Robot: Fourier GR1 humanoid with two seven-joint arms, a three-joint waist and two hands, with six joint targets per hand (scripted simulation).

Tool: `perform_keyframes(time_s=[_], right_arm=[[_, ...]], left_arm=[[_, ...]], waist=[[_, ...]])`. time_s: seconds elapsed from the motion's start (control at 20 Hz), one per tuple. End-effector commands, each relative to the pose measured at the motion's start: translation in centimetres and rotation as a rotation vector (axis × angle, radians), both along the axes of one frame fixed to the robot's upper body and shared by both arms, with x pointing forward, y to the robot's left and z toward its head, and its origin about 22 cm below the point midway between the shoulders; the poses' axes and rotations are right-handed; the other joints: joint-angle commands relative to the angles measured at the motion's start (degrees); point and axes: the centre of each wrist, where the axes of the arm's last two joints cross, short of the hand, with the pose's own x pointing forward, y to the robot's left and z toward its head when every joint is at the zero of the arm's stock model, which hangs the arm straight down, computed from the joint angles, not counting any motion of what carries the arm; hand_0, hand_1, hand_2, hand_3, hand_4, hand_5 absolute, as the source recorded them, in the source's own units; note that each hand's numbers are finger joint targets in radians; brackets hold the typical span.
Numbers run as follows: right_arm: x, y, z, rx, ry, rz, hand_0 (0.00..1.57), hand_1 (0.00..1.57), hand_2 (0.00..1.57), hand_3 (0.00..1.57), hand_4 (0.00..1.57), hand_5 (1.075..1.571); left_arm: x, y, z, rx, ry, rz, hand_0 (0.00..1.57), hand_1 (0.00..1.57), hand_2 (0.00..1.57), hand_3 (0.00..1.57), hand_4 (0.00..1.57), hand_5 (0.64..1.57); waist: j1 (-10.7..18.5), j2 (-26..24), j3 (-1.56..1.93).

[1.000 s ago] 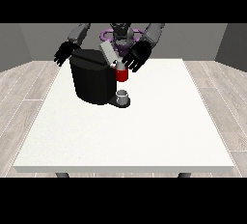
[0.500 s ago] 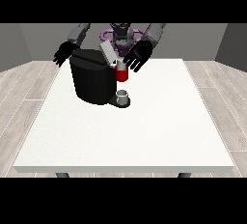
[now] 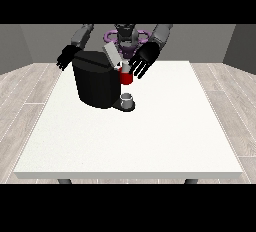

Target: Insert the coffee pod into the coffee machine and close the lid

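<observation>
The black coffee machine (image 3: 99, 85) stands at the table's far left-centre, with its grey lid (image 3: 112, 56) tilted up. A red thing at the machine (image 3: 126, 78) sits under the lid at the machine's right side. The hand at the view's right (image 3: 143, 60) hovers just right of the lid and the red thing, open with its fingers spread and hanging down. The hand at the view's left (image 3: 65, 57) hangs behind the machine's left top corner, its fingers relaxed. A small grey thing (image 3: 127, 99) stands on the machine's base; I cannot tell whether it is the pod.
The white table (image 3: 150, 136) stretches wide towards the camera and to the right of the machine. The robot's torso (image 3: 126, 38) stands behind the far edge.
The hand at the view's right has sunk slightly beside the lid. The machine, the lid and the other hand stand as before.
</observation>
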Motion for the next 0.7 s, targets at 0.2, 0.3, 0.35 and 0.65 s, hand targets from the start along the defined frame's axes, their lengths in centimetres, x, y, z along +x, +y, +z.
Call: perform_keyframes(time_s=[0.2, 0.3, 0.35, 0.65], right_arm=[[-0.1, 0.5, -0.6, -0.010, 0.035, -0.014, 0.00, 0.00, 0.00, 0.00, 0.34, 1.571], [-0.3, -1.2, -0.2, 0.010, 0.048, -0.004, 0.00, 0.00, 0.00, 0.00, 0.38, 1.571], [-0.5, -0.2, -1.2, -0.009, 0.030, -0.037, 0.00, 0.00, 0.00, 0.00, 0.38, 1.571], [-1.9, 0.2, -2.4, 0.007, 0.070, -0.002, 0.00, 0.00, 0.00, 0.00, 0.38, 1.571]], left_arm=[[0.1, 0.1, 0.3, 0.050, 0.042, 0.001, 0.00, 0.00, 0.00, 0.00, 0.00, 1.571], [-0.1, -0.3, -2.4, 0.052, 0.078, -0.003, 0.00, 0.00, 0.00, 0.00, 0.00, 1.571], [-0.1, 1.3, 0.6, 0.048, 0.059, -0.018, 0.00, 0.00, 0.00, 0.00, 0.00, 1.571], [-0.3, 0.2, -3.1, 0.043, 0.095, 0.015, 0.00, 0.00, 0.00, 0.00, 0.00, 1.571]], waist=[[0.46, -1.15, -0.15], [0.26, -3.23, -0.16], [1.45, -2.11, -0.15], [1.34, -5.43, -0.16]])
